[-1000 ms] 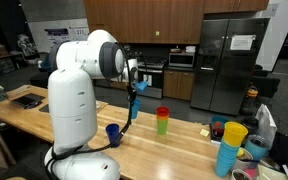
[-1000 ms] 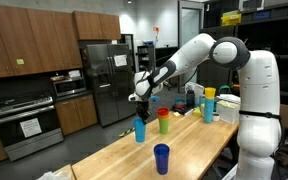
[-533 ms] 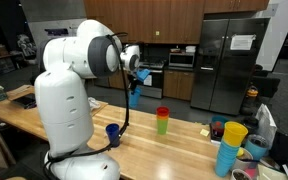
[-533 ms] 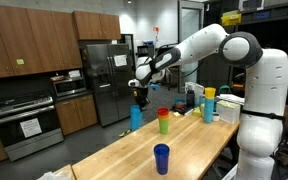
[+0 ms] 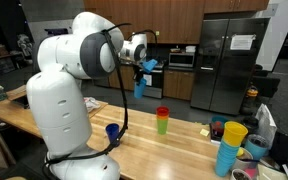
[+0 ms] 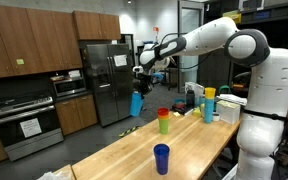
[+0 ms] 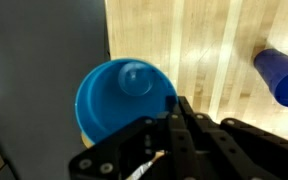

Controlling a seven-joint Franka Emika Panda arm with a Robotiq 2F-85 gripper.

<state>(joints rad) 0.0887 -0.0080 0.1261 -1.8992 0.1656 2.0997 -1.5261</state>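
Observation:
My gripper (image 5: 142, 69) is shut on the rim of a light blue cup (image 5: 139, 86) and holds it high in the air, out past the far edge of the wooden table (image 5: 174, 148). The cup also shows in an exterior view (image 6: 136, 103), hanging below the gripper (image 6: 141, 73). In the wrist view the light blue cup (image 7: 119, 100) is seen from above, open side up, with the jaws (image 7: 174, 108) closed on its rim. A dark blue cup (image 7: 284, 76) stands on the wood to the right.
A stack of a red cup in a green cup (image 5: 163, 120) stands mid-table. A dark blue cup (image 6: 161, 157) stands nearer the robot base. A stack of yellow and blue cups (image 5: 230, 146) stands at the table end. Fridge (image 5: 234, 60) and ovens (image 6: 29, 125) are behind.
The gripper has lifted the light blue cup higher in the air, out past the table's far edge. The other cups have not moved.

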